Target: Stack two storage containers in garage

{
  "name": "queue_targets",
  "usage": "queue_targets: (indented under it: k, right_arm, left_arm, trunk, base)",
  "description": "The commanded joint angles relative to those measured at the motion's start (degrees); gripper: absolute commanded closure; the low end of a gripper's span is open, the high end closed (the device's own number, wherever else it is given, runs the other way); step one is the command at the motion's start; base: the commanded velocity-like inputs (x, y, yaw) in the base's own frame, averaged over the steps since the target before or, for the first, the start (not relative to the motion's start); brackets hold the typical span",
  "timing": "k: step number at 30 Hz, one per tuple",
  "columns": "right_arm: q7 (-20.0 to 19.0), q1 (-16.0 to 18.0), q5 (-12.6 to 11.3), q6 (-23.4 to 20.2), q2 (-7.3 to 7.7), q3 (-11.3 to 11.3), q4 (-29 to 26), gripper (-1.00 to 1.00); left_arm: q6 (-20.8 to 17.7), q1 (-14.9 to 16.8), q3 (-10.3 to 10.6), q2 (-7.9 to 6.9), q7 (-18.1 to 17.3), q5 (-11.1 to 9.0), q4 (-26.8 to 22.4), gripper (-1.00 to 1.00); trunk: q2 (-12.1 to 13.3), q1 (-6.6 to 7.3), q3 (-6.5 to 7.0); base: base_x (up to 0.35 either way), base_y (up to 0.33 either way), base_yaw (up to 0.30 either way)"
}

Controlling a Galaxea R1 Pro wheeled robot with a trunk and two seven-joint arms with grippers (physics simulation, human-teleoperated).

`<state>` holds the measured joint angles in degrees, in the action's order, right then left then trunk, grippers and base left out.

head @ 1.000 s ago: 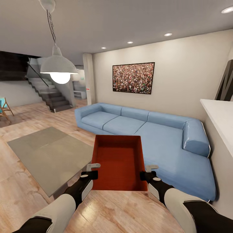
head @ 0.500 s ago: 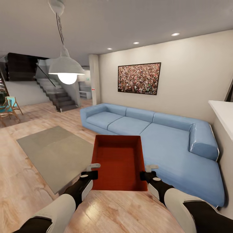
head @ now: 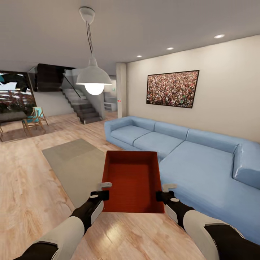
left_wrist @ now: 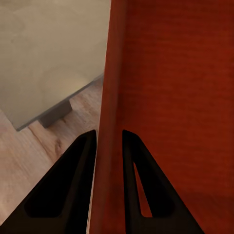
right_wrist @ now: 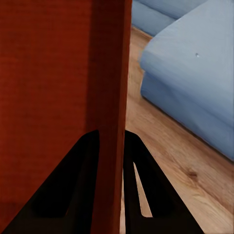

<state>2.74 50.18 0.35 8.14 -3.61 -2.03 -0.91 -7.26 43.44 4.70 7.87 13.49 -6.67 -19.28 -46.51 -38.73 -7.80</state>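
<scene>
Storage container (head: 131,180) held level between both arms: left claw (head: 102,190) pinches left wall, right claw (head: 163,192) pinches right wall. Blue sofa (head: 187,159) at 2 o'clock, grey low table at 10.

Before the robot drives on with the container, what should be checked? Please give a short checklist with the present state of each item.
1. Left gripper clamps the storage container wall: ok.
2. Right gripper clamps the opposite wall: ok.
3. Container held level, open top up: ok.
4. Container empty inside: ok.
5. Blue sofa close on the robot's right; margin for turning: cannot tell.
6. Route to the garage free: cannot tell.
</scene>
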Motion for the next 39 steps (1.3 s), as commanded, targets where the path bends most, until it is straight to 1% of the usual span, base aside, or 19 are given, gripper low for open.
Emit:
queue_targets:
  k: [1,10,16,33,34,39]
  right_arm:
    - [0.2,0.0,-0.4,0.2,0.01,0.8,0.1,1.00]
    - [0.2,0.0,-0.4,0.2,-0.01,0.8,0.2,1.00]
    - [0.2,0.0,-0.4,0.2,0.04,0.8,0.3,1.00]
    - [0.2,0.0,-0.4,0.2,-0.01,0.8,0.3,1.00]
    - [0.2,0.0,-0.4,0.2,0.05,0.8,0.3,1.00]
    - [0.2,0.0,-0.4,0.2,0.11,0.8,0.3,1.00]
  left_arm:
    - [-0.5,0.1,-2.5,-0.01,0.9,0.3,-1.1,1.00]
    - [-0.1,0.1,-2.5,-0.03,0.9,0.2,-1.2,1.00]
    - [2.2,0.1,-2.5,-0.34,0.9,0.3,-1.0,1.00]
    - [2.5,0.1,-2.4,-0.98,0.8,0.2,-0.4,1.00]
    - [2.5,0.1,-2.4,-1.20,0.8,0.2,-0.5,1.00]
    - [2.5,0.1,-2.4,-1.41,0.8,0.2,-0.6,1.00]
  trunk:
    - [-0.1,-0.01,-0.06]
    - [-0.1,-0.01,0.22]
    - [-0.1,-0.01,0.40]
    - [-0.1,-0.01,0.90]
    - [-0.1,-0.01,0.93]
    - [-0.1,-0.01,1.07]
  base:
    - [0.000,0.000,0.274]
    - [0.000,0.000,0.274]
    - [0.000,0.000,0.264]
    - [0.000,0.000,0.245]
    - [0.000,0.000,0.232]
    - [0.000,0.000,0.226]
